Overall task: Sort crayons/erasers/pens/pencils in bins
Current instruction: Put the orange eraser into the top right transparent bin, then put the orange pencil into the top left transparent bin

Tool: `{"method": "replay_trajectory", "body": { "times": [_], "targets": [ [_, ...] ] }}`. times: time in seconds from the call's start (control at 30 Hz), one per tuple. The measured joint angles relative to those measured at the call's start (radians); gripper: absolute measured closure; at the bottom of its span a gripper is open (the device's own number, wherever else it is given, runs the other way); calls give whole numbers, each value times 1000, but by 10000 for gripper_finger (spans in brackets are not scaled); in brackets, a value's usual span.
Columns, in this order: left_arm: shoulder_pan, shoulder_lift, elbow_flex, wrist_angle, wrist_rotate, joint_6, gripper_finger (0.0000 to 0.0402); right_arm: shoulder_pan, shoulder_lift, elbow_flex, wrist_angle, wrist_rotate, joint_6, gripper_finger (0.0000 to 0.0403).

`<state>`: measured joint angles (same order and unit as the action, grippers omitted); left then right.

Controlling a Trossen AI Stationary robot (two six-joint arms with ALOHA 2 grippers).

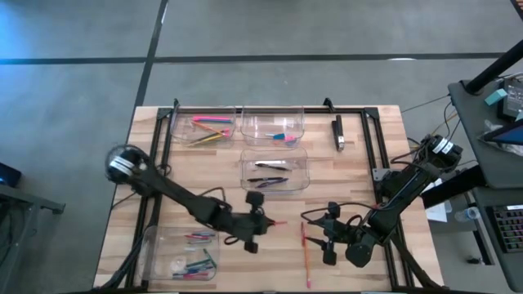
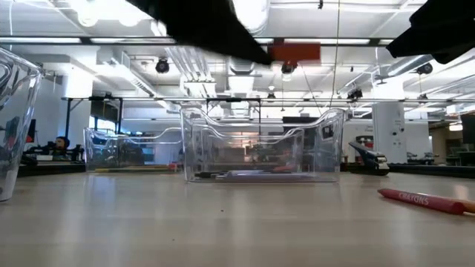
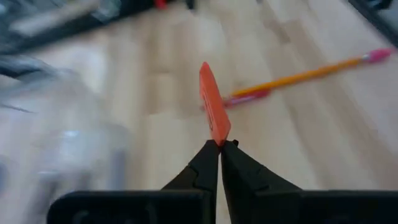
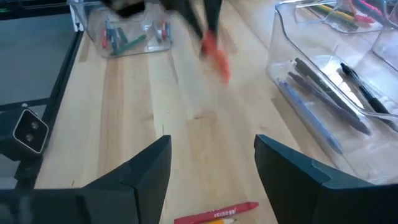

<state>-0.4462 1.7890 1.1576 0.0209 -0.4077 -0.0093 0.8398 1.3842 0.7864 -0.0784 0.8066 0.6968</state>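
My left gripper (image 1: 263,222) hovers over the table's middle, shut on a flat red eraser (image 3: 212,102), which also shows high up in the low view (image 2: 294,52). My right gripper (image 1: 328,238) waits open near the right front, nothing between its fingers (image 4: 211,168). A red crayon (image 1: 302,236) and a long orange pencil (image 1: 307,265) lie flat on the table between the grippers. Four clear bins stand around: pencils far left (image 1: 212,129), erasers far middle (image 1: 274,129), pens at centre (image 1: 275,172), crayons near left (image 1: 185,253). My left gripper pinches the eraser's near end (image 3: 217,135) between its two fingertips. The fingers come from the table's left, slanting down. The eraser juts out beyond the fingertips, edge-on, lifted clear of the table.
A black oblong block (image 1: 337,133) lies at the far right of the table. A dark metal frame (image 1: 270,109) runs along the far and side edges. Bare wood lies between the centre bin and the crayon (image 4: 217,214) in front of my right gripper.
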Motion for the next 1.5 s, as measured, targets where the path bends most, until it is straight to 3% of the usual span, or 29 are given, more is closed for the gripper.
{"method": "replay_trajectory", "body": {
  "times": [0.13, 0.23, 0.3, 0.43, 0.5, 0.67, 1.03, 1.17, 1.33, 1.5],
  "targets": [
    [13, -133, 1, -80, -155, 133, 401, -1, 0, 0, 0, 7, 0, 184],
    [131, -217, 0, -158, -176, 200, 401, -5, 0, 0, 3, 11, -6, 184],
    [268, -234, 1, -221, -114, 200, 401, -8, 0, 0, 6, 18, -7, 184],
    [556, -241, 10, -246, 106, 199, 401, -10, 0, -2, 9, 33, -8, 184],
    [674, -230, 23, -239, 138, 172, 401, -9, 0, -2, 8, 33, -8, 184],
    [814, -208, 26, -254, 194, 146, 398, -9, 0, -2, 6, 33, -27, 184],
    [831, -207, 36, -243, 187, 154, 285, -52, 0, -6, 1, 34, -68, 184],
    [805, -258, 55, -250, 198, 124, 263, -60, 0, -6, 3, 33, -57, 184],
    [661, -404, 33, -157, 297, 69, 262, -60, 0, -6, 8, -16, 11, 184],
    [382, -518, -112, 110, 209, 78, 273, -59, 0, -6, 3, -146, 137, 184]
  ]
}}
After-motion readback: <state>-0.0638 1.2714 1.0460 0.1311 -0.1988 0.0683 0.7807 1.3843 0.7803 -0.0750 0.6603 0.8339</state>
